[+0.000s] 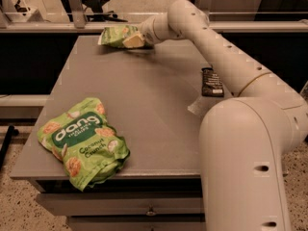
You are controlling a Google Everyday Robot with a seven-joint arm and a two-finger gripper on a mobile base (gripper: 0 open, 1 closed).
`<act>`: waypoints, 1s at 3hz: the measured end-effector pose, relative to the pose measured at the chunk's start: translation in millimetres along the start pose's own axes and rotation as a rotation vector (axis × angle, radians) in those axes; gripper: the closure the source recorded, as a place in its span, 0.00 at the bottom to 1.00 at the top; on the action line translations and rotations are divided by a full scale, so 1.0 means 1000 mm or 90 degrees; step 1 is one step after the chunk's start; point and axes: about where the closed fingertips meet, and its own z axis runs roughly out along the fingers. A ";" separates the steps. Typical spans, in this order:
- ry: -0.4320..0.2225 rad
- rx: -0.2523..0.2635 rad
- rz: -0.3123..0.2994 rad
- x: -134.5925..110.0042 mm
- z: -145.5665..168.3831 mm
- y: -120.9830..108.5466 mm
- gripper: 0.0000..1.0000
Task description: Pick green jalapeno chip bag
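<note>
— Where does the single camera look from?
— From above the near edge, angled down across the flat grey tabletop [159,105], with the bulky white arm joint [250,153] close at lower right.
— And the pale gripper [134,41]?
— Far end, at the small crinkly green chip bag [114,34].

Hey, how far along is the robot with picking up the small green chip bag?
Done: the reach. The tool is at the far edge of the table, against the green jalapeno chip bag. In hand: the grasp; a firm hold cannot be confirmed. Left: lifting the bag clear. The dang bag and the dark bar wrapper lie apart from it.
</note>
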 end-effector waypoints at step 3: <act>-0.068 0.005 -0.022 -0.031 -0.033 0.010 1.00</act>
